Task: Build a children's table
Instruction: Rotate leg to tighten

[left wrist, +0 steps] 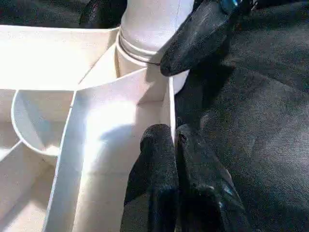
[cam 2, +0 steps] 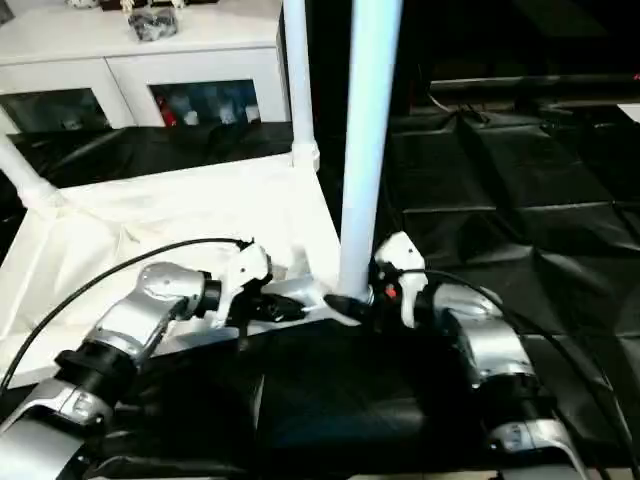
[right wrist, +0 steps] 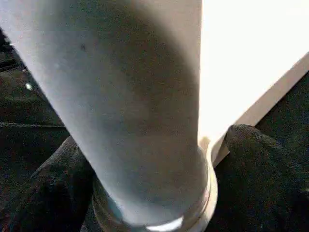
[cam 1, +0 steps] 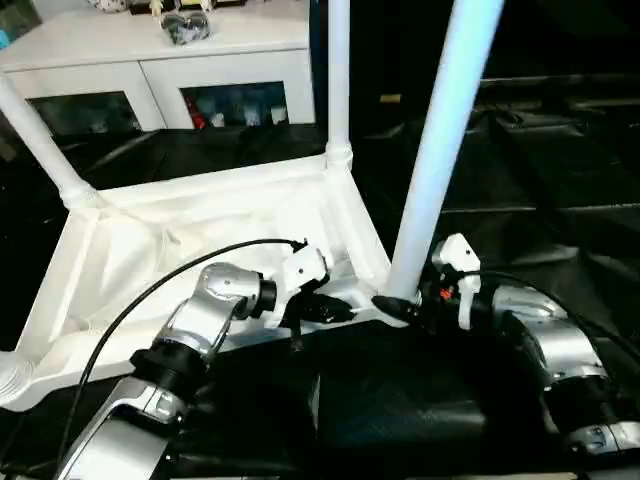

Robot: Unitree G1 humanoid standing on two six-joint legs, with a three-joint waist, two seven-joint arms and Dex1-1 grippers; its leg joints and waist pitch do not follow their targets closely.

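The white plastic rectangular tabletop (cam 1: 200, 250) is laid upside down on a black sheet (cam 1: 540, 200), its ribbed underside turned upward. Three long white tapered tube legs are seen standing in its rounded corner sockets: the nearest leg (cam 1: 440, 150) rises from the near right corner, a second leg (cam 1: 338, 80) stands upright at the far right corner, and a third leg (cam 1: 40, 145) leans out from the far left corner.

The left gripper (cam 1: 335, 310) is held low at the tabletop's near edge, just beside the nearest leg's socket. In the left wrist view its two black fingers (left wrist: 159, 179) are nearly closed, and they hold the thin white side wall of the tabletop between them.

The right gripper (cam 1: 395, 305) is placed at the foot of the nearest leg. In the right wrist view its fingers (right wrist: 256, 174) are spread wide, one on either side of the leg's base collar (right wrist: 203, 193); whether the pads touch the tube cannot be told.

Beyond the tabletop a white cabinet with glass doors (cam 1: 160, 80) is stood — small objects are set on its top.
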